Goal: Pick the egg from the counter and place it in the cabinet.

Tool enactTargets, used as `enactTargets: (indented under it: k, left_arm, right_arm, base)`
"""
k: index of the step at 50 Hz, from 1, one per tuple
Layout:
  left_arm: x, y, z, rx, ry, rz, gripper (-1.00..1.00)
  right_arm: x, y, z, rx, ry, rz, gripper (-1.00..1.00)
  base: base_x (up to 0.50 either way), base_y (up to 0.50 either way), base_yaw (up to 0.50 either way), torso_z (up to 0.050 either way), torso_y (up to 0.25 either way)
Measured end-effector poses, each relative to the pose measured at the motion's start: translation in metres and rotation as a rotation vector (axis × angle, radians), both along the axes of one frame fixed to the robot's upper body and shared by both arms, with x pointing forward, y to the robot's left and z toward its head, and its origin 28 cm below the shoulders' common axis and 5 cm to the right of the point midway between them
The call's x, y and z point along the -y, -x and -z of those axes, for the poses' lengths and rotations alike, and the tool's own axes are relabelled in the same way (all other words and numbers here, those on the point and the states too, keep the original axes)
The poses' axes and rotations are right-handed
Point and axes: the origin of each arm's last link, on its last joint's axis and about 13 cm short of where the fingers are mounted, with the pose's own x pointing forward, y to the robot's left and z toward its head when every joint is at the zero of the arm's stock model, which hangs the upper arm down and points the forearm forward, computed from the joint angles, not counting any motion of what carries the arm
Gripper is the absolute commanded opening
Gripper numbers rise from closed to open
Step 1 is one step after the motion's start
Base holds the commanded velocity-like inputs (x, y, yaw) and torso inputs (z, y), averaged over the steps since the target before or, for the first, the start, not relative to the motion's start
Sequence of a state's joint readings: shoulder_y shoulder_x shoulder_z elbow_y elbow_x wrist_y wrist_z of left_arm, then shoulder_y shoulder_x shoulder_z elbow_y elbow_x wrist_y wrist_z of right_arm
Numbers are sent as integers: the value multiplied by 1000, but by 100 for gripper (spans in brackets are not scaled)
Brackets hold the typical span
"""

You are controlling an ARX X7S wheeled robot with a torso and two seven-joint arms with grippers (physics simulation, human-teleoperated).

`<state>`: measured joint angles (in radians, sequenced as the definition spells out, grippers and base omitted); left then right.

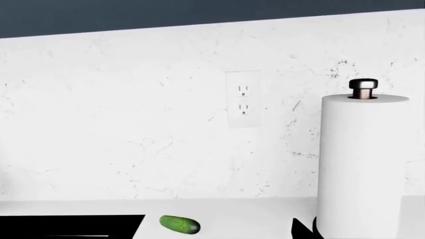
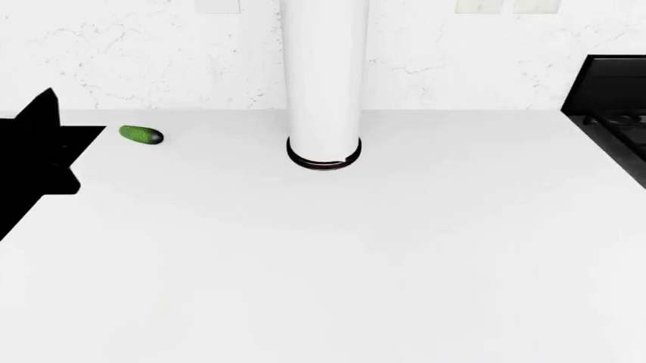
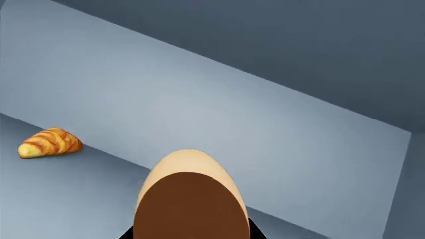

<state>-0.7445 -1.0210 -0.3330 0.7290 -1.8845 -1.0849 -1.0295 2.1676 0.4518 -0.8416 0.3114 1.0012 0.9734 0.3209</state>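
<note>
In the right wrist view my right gripper (image 3: 191, 235) is shut on the tan-brown egg (image 3: 189, 199). It fills the gap between the black fingertips (image 3: 129, 234). The egg is held inside the grey-blue cabinet (image 3: 279, 89), just above its shelf floor, near the back wall. The white counter (image 2: 333, 257) fills the head view, and no egg lies on it. My left gripper (image 1: 219, 236) faces the backsplash low over the counter. Only a black fingertip (image 1: 302, 230) shows at the frame edge, with open space where the jaws would meet. The right gripper is out of the head view.
A croissant (image 3: 50, 143) lies on the cabinet shelf to one side of the egg. A small green cucumber (image 2: 141, 135) lies on the counter, also in the left wrist view (image 1: 180, 224). A paper towel roll (image 2: 324, 83) stands by the wall. A black stove top (image 2: 610, 98) is at the right.
</note>
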Motion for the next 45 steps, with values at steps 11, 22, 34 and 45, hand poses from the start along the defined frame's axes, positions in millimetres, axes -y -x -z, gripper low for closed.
enactTargets:
  k: [11,22,34,45]
  left_arm:
    - [0,0,1,-2,-1,0,100]
    - [-1,1,1,-2,1,-4,100]
    - [-1,3,1,1,4,-5,100]
    - [-1,3,1,1,4,-6,100]
  right_arm:
    - [-1,-28,-11,-31,-19,13,-100]
    - [-4,-45,-22,-66,-39,7,-100]
    - [-7,-46,-30,-124,-54,9,-100]
    - [-8,-44,-33,-139,-36,37,-100]
  base:
    - [0,0,0,0,0]
    - [0,0,0,0,0]
    - [0,0,0,0,0]
    - [1,0,0,0,0]
